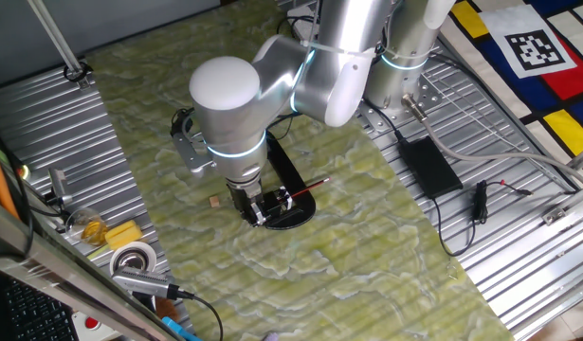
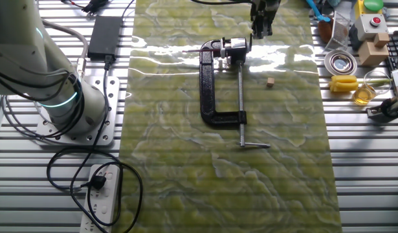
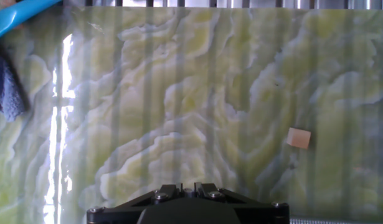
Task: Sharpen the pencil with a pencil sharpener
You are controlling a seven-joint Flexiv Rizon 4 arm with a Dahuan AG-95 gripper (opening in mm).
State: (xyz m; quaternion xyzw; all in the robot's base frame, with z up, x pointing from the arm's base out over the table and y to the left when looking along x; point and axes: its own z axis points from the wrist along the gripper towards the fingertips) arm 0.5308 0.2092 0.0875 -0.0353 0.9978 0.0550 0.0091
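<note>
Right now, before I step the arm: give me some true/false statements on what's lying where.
1. The tan cube lies on the mat, apart from the C-clamp. True.
2. The pencil stands upright. False: it lies at a low slant over the C-clamp's black frame.
3. The tape roll sits on the metal table, off the mat. True.
4. The power brick lies on the mat. False: it lies on the metal table beside the mat.
</note>
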